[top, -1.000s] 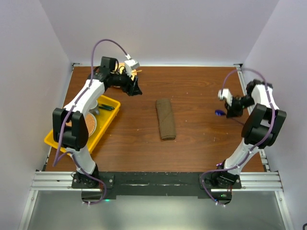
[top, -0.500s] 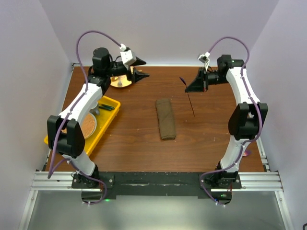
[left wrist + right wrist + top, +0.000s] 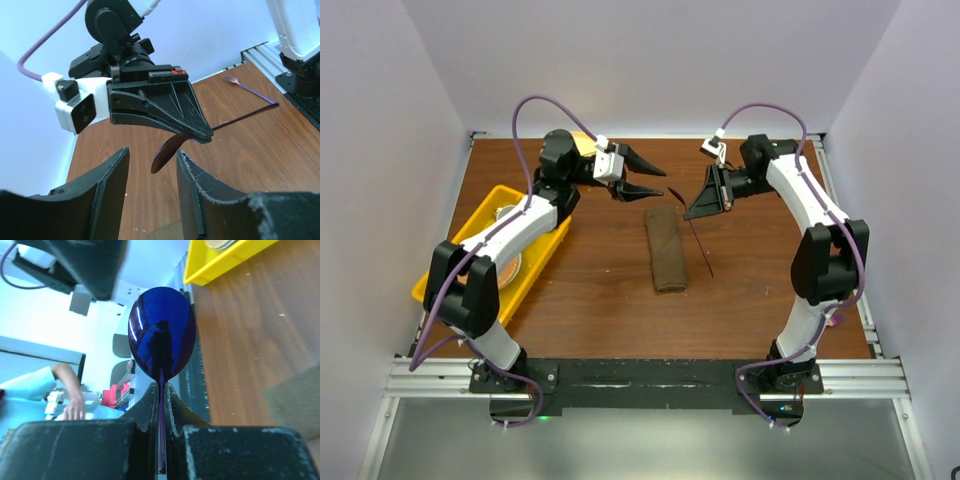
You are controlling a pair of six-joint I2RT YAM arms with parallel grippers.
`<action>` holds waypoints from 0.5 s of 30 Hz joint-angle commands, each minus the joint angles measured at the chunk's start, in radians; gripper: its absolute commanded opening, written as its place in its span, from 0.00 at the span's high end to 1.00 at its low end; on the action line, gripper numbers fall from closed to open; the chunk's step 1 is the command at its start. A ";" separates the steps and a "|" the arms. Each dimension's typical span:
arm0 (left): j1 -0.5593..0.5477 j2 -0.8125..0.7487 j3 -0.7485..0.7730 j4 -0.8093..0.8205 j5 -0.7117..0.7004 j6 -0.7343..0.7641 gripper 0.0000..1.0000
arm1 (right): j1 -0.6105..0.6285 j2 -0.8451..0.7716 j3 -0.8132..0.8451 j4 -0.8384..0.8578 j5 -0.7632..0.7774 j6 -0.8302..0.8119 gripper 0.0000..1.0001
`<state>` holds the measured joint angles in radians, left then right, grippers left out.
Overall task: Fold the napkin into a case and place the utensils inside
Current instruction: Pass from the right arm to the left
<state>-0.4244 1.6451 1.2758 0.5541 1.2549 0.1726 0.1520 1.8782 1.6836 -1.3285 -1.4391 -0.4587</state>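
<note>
The napkin, folded into a narrow olive-brown case [image 3: 665,248], lies lengthwise at mid-table. My right gripper [image 3: 692,210] hangs high above its far right corner, shut on the thin handle of a glossy blue-purple spoon [image 3: 161,337]; the handle [image 3: 703,250] trails down toward the table. The spoon's bowl [image 3: 167,152] sticks out past the right fingertips. My left gripper [image 3: 658,183] faces it from the left, open. In the left wrist view the bowl shows in the gap between the left fingers [image 3: 112,192], touching neither. A second slim purple utensil [image 3: 250,90] lies on the wood.
A yellow tray [image 3: 548,235] sits at the left edge holding a round woven mat [image 3: 508,265]. White walls close in the table on three sides.
Both arms have swung in to the centre over the case's far end. The right one carried the spoon there from the right side. The left jaws have narrowed.
</note>
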 commanded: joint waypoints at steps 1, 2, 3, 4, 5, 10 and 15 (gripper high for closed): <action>-0.013 -0.008 -0.029 0.148 0.067 -0.016 0.55 | 0.007 -0.082 -0.016 0.008 -0.159 0.064 1.00; -0.013 -0.010 -0.041 0.153 0.069 -0.016 0.55 | 0.011 -0.086 -0.018 0.011 -0.158 0.064 1.00; -0.013 -0.013 -0.049 0.155 0.069 -0.013 0.55 | 0.012 -0.094 -0.018 0.014 -0.158 0.064 1.00; -0.013 -0.013 -0.055 0.155 0.067 -0.010 0.55 | 0.017 -0.097 -0.016 0.014 -0.158 0.066 1.00; -0.013 -0.013 -0.062 0.155 0.067 -0.007 0.55 | 0.018 -0.100 -0.016 0.017 -0.158 0.066 1.00; -0.014 -0.007 -0.061 0.179 0.052 -0.050 0.54 | 0.053 -0.114 -0.019 0.052 -0.158 0.089 1.00; -0.014 -0.001 -0.072 0.251 0.055 -0.145 0.53 | 0.087 -0.128 -0.018 0.074 -0.158 0.103 1.00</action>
<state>-0.4347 1.6459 1.2133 0.6975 1.3018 0.1040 0.2134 1.8099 1.6665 -1.2877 -1.4586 -0.3878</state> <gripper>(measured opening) 0.470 0.026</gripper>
